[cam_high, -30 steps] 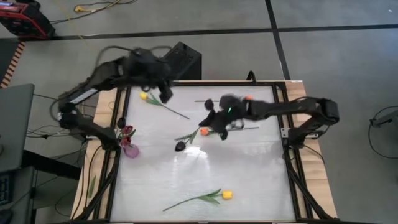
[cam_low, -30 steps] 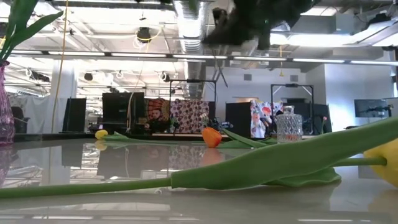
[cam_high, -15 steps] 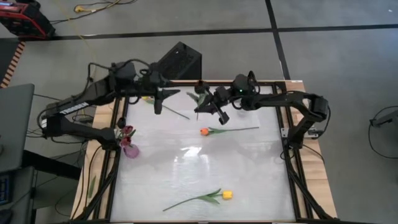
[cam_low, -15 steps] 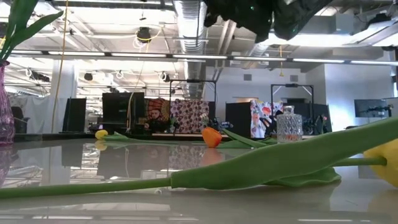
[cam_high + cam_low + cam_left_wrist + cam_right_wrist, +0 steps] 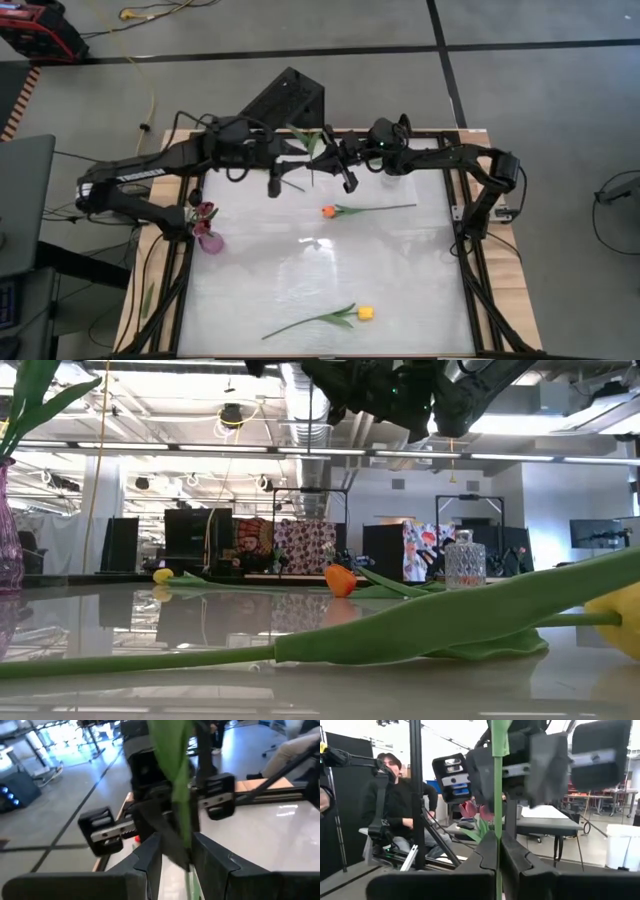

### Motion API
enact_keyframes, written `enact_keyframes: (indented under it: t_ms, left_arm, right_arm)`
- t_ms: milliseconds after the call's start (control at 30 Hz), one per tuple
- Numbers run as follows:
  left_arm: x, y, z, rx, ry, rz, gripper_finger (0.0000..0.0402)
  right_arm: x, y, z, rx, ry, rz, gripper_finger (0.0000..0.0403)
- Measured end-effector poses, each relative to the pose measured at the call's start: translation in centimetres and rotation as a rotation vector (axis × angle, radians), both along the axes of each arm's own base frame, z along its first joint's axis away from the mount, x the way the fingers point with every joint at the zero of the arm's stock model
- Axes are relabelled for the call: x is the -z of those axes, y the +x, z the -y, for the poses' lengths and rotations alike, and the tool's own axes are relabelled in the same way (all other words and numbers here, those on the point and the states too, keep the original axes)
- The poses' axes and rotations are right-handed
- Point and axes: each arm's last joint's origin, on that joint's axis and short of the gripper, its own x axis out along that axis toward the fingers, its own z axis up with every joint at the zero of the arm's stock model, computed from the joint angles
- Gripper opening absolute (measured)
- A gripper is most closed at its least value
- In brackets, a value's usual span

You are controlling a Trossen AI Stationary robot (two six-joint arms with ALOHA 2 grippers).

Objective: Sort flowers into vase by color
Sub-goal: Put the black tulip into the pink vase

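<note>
My right gripper is shut on a flower's green stem, high above the table's far side. The flower's leaf shows between the two arms; its head I cannot make out. My left gripper faces the right one, open, with its fingers on either side of the same stem. An orange tulip and a yellow one lie on the table. A purple vase at the left holds dark red flowers. A clear glass vase stands at the far side. My right gripper pinches the bare stem between its two fingers, which lie across it. The flower is lifted clear of the table, and the stem runs straight on past the fingers toward the leaf. Whether my left gripper touches the stem, I cannot tell.
Another yellow flower lies near the far left corner, its stem showing under my left arm. A black box stands beyond the table's far edge. A person sits beyond the table.
My right gripper has lifted the dark flower off the middle of the table, carried it up toward the far edge and rolled its wrist. My left gripper has come down and toward the table's right until its fingers flank the stem.
</note>
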Motion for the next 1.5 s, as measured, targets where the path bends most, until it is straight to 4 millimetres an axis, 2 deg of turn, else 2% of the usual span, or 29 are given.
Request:
enact_keyframes:
  t_ms: [200, 900, 1333, 1500]
  left_arm:
    - [0.54, 0.95, -0.21, 0.018, -0.026, 0.002, 0.0096]
    - [0.68, 0.98, 0.21, 0.147, -0.105, -0.002, 0.0096]
    - [0.74, 1.06, 0.09, 0.119, -0.054, -0.008, 0.0095]
    - [0.39, 1.16, 0.06, 0.115, -0.041, 0.028, 0.0075]
  right_arm:
    - [0.03, 0.14, -0.43, -0.015, -0.007, -0.002, 0.003]
    - [0.06, 0.14, -0.35, -0.009, 0.02, -0.014, 0.0029]
    - [0.05, 0.19, -0.39, 0.003, 0.027, -0.014, 0.003]
    - [0.04, 0.29, -0.67, 0.0, 0.029, -0.013, 0.0029]
